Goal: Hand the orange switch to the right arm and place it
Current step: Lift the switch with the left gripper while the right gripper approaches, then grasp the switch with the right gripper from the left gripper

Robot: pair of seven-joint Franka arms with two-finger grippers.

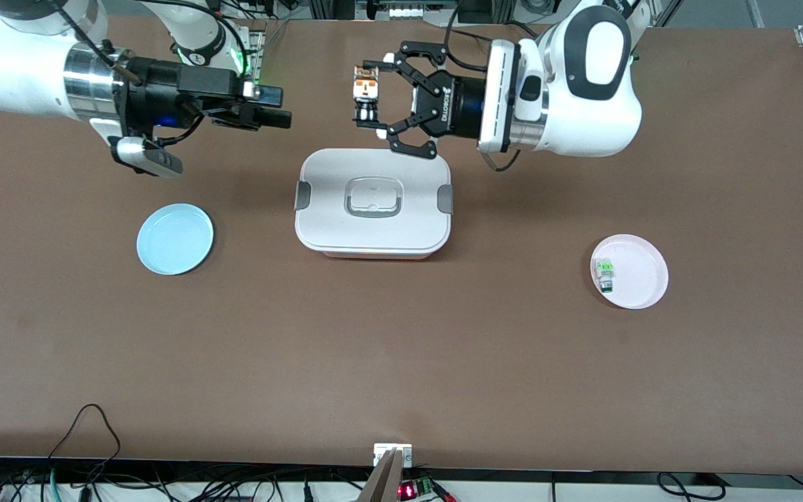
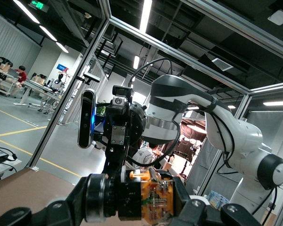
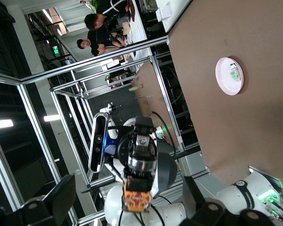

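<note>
- Front view: the left arm's black open-linkage gripper (image 1: pixel 373 104) hangs in the air over the brown tabletop (image 1: pixel 401 362), its 2 fingers pinching the tiny black-and-orange switch (image 1: pixel 365 93) at their tips.
- Just nearer the camera than that gripper sits a white rectangular lidded container (image 1: pixel 373 202) with grey side latches.
- The right arm's slim boxy black gripper (image 1: pixel 279 111) is also aloft, over bare table toward the right arm's end, pointing at the switch with a clear gap between them; its fingers are spread wide.
- A round light-blue plate (image 1: pixel 175 238) lies toward the right arm's end, and a round pale-pink plate (image 1: pixel 642 275) toward the left arm's end carries a small green-and-white component (image 1: pixel 606 273).
- Left wrist view: the orange switch (image 2: pixel 151 197) is gripped between the left gripper's black fingers (image 2: pixel 92 197), with the right arm's gripper (image 2: pixel 119 136) facing it farther off.
- Right wrist view: the switch (image 3: pixel 137 194) shows held at the tip of the left gripper (image 3: pixel 140 157); the pink plate (image 3: pixel 225 77) with its green component (image 3: pixel 234 71) lies on the table well apart.
</note>
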